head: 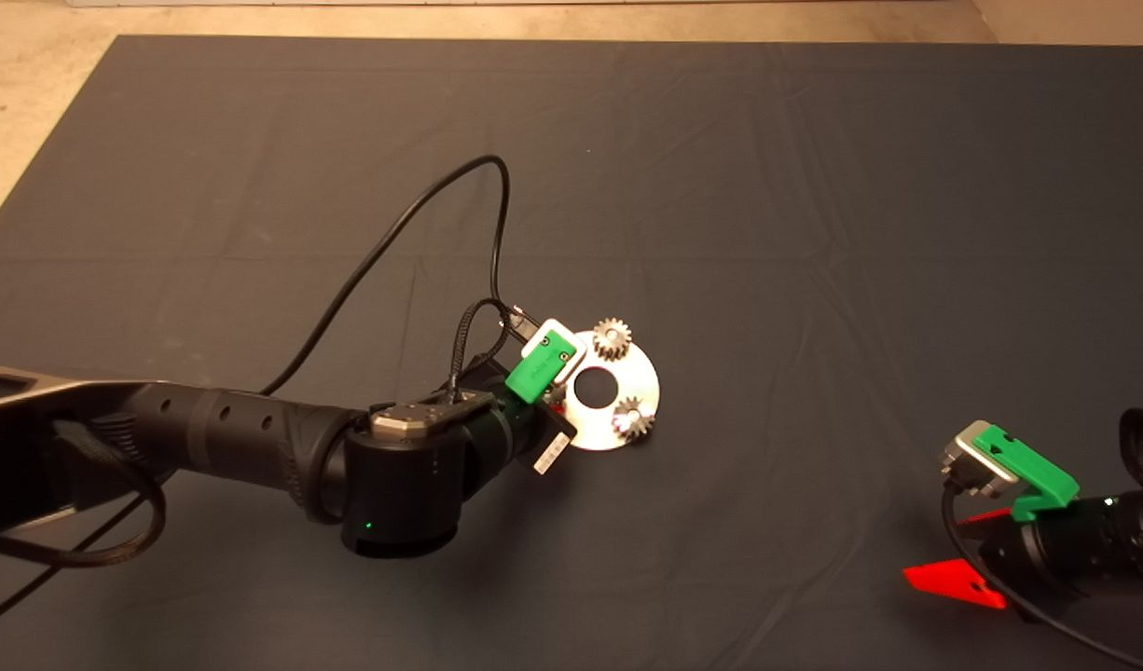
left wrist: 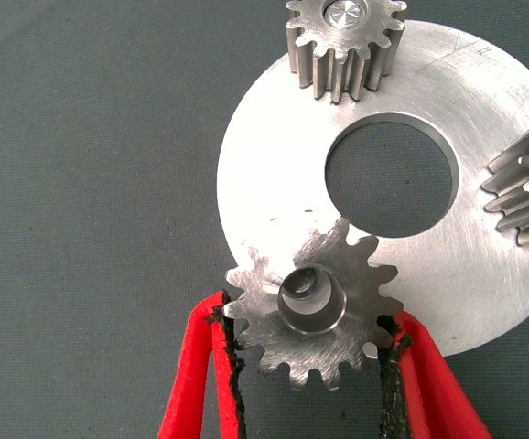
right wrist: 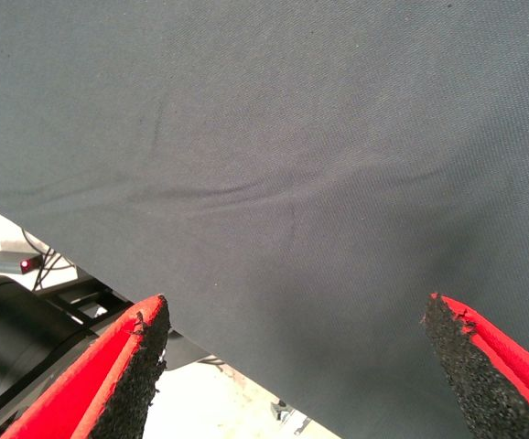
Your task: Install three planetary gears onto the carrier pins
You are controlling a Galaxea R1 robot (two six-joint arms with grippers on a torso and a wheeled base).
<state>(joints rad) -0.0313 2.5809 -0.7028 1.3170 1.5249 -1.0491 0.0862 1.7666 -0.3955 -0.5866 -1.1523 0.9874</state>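
Two planetary gears [left wrist: 344,46] seated on carrier pins; left gripper [left wrist: 306,343] grips third gear [left wrist: 312,306] over last pin [left wrist: 306,285] at disc [left wrist: 484,265] edge. Right gripper [right wrist: 296,366] open, parked.

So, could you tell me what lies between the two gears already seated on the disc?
In the head view, only the bare disc and its central hole lie between the far gear and the near gear; the left gripper grips the third gear aside.

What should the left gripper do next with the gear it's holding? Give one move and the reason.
Probably ease the third gear straight down. The left gripper pinches it between its fingers over the disc, and a pin shows inside its bore. The other two gears already sit on pins.
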